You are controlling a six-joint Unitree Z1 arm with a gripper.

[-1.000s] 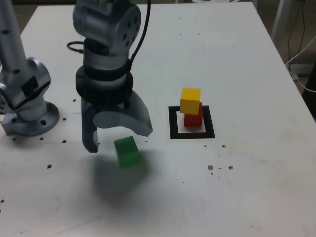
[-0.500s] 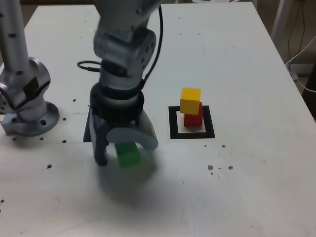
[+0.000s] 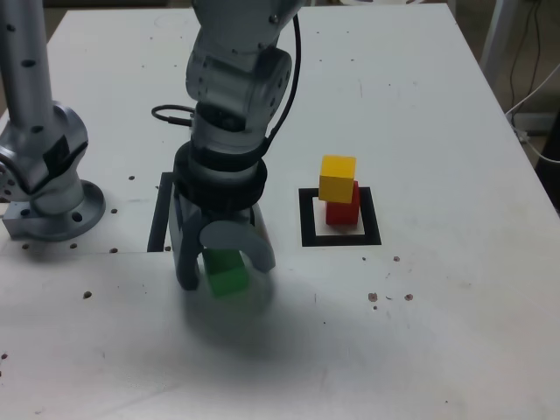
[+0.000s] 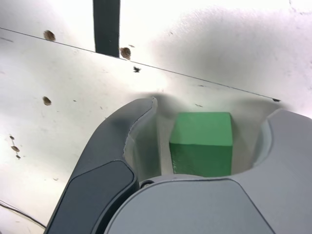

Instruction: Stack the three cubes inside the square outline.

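Observation:
The green cube (image 3: 228, 277) (image 4: 201, 141) rests on the white table, left of the square outline (image 3: 307, 219) in the exterior view. My gripper (image 3: 224, 273) (image 4: 214, 108) is lowered over it with one finger on each side. In the wrist view a narrow gap shows between the cube and each finger, so the jaws are open and partly drawn in. Inside the outline stands the red cube (image 3: 343, 211), with the yellow cube (image 3: 338, 178) on top of it, turned slightly and overhanging toward the exterior view's left.
A straight black strip (image 3: 160, 214) (image 4: 106, 24) lies just left of the gripper. The arm's metal base (image 3: 48, 188) stands at the exterior view's left edge. A seam runs across the tabletop (image 3: 437, 332). Small dark specks dot the surface.
The gripper has come down over the green cube, and its jaws have narrowed around it. The cubes have not moved.

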